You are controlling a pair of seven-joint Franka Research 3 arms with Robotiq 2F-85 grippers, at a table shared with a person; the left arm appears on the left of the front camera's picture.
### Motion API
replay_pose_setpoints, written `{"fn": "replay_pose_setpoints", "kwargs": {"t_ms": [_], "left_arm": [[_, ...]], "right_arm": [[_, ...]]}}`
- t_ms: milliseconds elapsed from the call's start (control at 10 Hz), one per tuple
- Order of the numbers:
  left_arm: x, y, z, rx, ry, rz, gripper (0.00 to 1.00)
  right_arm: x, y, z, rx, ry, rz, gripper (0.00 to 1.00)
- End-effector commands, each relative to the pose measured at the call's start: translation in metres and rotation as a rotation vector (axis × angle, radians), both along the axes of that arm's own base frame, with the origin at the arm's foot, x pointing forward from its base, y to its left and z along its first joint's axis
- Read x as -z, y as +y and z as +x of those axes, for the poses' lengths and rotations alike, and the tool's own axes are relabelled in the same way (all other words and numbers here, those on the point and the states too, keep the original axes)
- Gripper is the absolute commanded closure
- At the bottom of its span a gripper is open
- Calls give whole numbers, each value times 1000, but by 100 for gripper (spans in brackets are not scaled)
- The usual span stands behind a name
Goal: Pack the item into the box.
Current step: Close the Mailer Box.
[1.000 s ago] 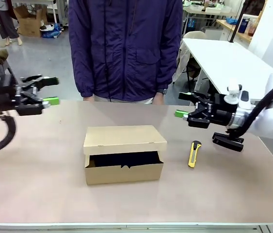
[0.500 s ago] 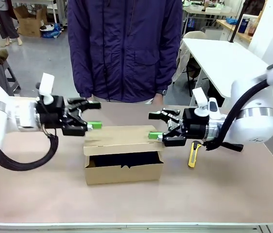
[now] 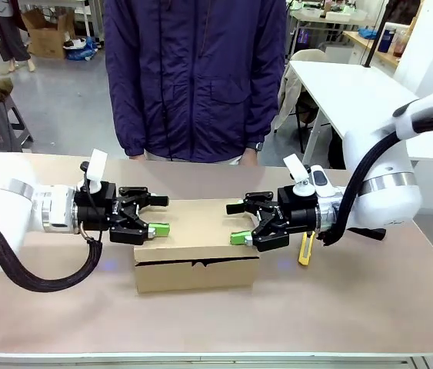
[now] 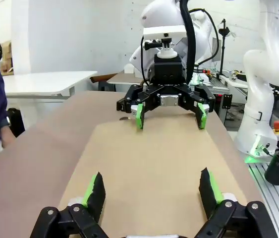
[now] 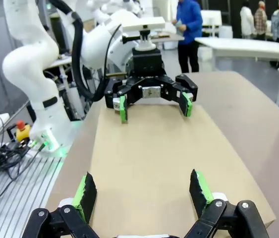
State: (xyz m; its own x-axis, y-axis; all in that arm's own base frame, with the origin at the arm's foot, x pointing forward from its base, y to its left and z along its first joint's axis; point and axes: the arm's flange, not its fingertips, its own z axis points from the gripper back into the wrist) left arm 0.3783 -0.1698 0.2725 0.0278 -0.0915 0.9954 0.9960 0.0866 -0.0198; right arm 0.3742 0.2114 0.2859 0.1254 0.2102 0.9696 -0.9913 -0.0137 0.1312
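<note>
The left gripper (image 3: 162, 216) sits at the left end of the box (image 3: 197, 277), jaws spread wide and pinching nothing; I cannot tell whether its pads touch the lid (image 3: 197, 229). The lid lies nearly flat, leaving a thin dark gap above the front wall, so the pouch is hidden; I judge it lies inside. If it bulges, the lid may spring up or the front tab (image 3: 198, 264) may miss its slot. The right gripper (image 3: 234, 224), equally spread and empty, faces the left one over the right end. Uneven pressing could skew or slide the light box, and a low sweep might knock the yellow knife (image 3: 305, 247) nearby.
</note>
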Motion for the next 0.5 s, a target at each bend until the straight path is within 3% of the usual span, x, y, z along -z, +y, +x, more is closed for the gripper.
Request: {"fn": "replay_pose_setpoints", "kwargs": {"t_ms": [0,400], "left_arm": [[3,1,-9,32,-6,35,0],[8,2,-12,75,-19,97,0]], "right_arm": [[1,5,9,5,47,-59,0],[6,8,11,4,52,-132,0]]}}
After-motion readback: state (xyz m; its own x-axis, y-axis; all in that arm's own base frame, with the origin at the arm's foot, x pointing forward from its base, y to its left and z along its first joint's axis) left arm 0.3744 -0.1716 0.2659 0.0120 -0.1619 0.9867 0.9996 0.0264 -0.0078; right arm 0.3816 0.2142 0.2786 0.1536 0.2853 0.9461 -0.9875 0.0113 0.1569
